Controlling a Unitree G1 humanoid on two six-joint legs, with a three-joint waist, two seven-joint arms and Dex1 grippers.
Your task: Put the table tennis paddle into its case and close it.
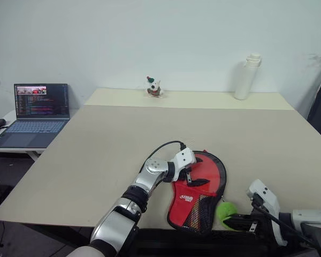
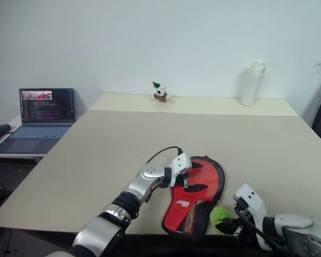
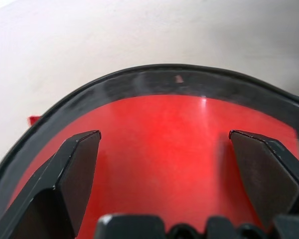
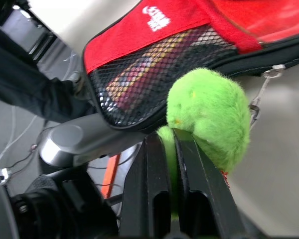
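Case lies under spread left hand — table's near edge.

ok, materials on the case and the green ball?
Case: looks like soft woven fabric, red panel with black edging and a black mesh pocket whose open weave shows what's inside. Green ball: fuzzy, matte pile, probably plush or felt; the core can't be judged.
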